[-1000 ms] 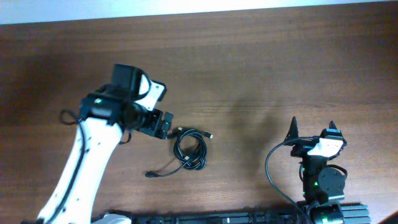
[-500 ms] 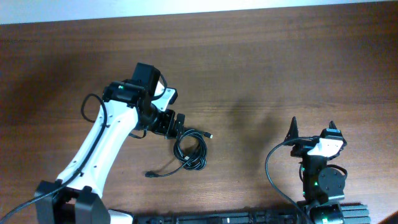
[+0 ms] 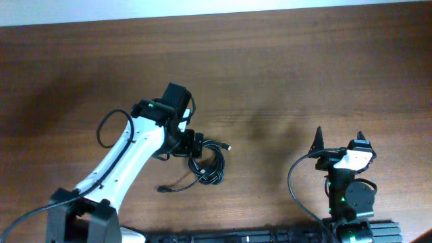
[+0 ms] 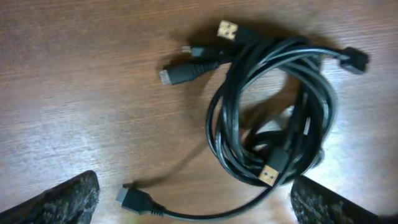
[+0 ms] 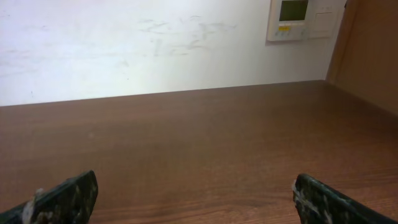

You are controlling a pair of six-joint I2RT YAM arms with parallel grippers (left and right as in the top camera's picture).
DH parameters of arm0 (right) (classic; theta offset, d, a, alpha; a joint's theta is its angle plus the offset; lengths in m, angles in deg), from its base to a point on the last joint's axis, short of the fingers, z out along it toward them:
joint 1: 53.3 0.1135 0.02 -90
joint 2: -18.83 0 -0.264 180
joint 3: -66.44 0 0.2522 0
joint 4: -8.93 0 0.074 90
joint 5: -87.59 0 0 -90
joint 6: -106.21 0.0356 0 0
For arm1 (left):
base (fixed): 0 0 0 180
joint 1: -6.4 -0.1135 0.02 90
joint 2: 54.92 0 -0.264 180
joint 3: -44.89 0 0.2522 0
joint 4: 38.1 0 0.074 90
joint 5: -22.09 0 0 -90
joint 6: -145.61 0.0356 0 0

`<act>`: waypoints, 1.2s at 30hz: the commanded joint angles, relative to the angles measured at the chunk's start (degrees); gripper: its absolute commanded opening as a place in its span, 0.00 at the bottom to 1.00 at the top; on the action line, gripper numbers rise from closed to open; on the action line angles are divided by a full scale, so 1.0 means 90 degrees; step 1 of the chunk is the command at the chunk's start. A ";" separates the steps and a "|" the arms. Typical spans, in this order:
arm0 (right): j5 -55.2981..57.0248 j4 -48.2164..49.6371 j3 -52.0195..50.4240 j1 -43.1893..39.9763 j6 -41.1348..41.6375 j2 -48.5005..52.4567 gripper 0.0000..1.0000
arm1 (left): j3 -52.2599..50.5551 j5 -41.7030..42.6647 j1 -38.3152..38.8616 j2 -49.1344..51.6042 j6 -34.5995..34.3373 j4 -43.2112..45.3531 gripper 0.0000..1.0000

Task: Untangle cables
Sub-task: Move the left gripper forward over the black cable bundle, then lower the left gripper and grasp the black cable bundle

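Step in hand: the left hand (image 3: pixel 196 145) is closing in on the cables (image 3: pixel 206 163) for a first pick.
Cables: they are lying as 1 coiled bundle, lower centre of the overhead view, on the wooden surface (image 3: pixel 304 67), with a loose tail (image 3: pixel 177 187) trailing toward the lower left.
Left hand: its jaws are standing spread wide and holding nothing; in the left wrist view the coil (image 4: pixel 305 124) is sitting up and right of the hand's midline (image 4: pixel 196 205).
Right hand: it (image 3: pixel 339 138) is waiting at the lower right, well apart from the cables, its jaws spread and empty.
Doing it well: I would be shifting the left hand toward 1 free plug end (image 4: pixel 228 29) at the top of the coil, or toward the tail plug (image 4: pixel 134 200), rather than clamping the whole bundle; lifting 1 strand probably lets the loops fall apart.
Risk: grabbing several cords at once is likely tightening the tangle.
Change from earlier: the left arm is swinging in from the left and now overlapping the bundle's upper left edge, while the cables and the right arm are staying put.
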 commanded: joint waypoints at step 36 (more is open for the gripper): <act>0.0170 -0.0034 -0.0029 -0.0041 -0.0046 -0.0053 0.99 | -0.1411 0.0029 0.0185 0.0058 0.0221 0.2215 0.84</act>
